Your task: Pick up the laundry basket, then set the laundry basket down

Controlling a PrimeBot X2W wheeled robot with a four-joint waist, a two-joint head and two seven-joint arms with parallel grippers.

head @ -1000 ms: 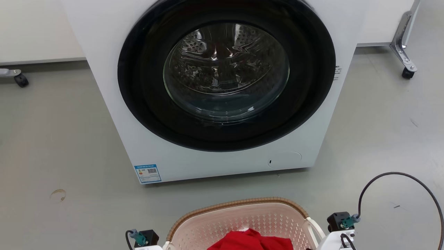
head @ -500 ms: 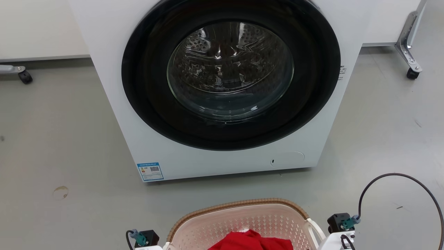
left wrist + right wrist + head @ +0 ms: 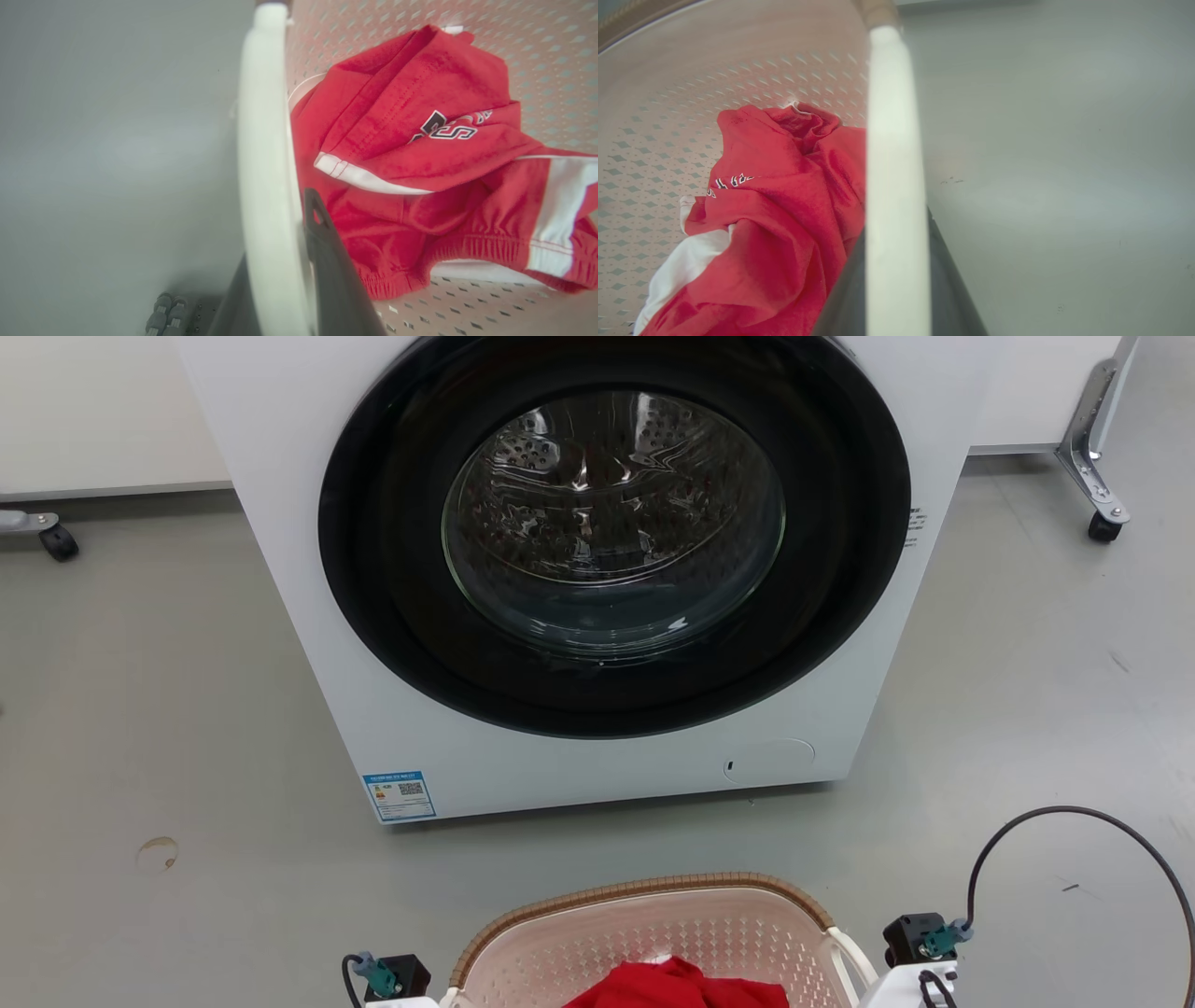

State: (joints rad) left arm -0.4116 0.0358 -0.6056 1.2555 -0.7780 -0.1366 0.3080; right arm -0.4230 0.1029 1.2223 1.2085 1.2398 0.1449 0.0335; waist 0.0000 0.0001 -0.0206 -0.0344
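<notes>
The left gripper (image 3: 280, 247) and right gripper (image 3: 896, 252) clamp white handles (image 3: 261, 116) of the pale pink perforated plastic laundry basket (image 3: 653, 929); the blurred grips look shallow, so one slipping would tip it.

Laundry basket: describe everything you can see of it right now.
The laundry basket is pale pink perforated plastic with a brown woven-look rim and white side handles. It shows at the head view's bottom edge, before the washing machine, holding a red and white garment. The left gripper clamps one handle, the right gripper the other. Whether it touches the floor is unclear.
</notes>
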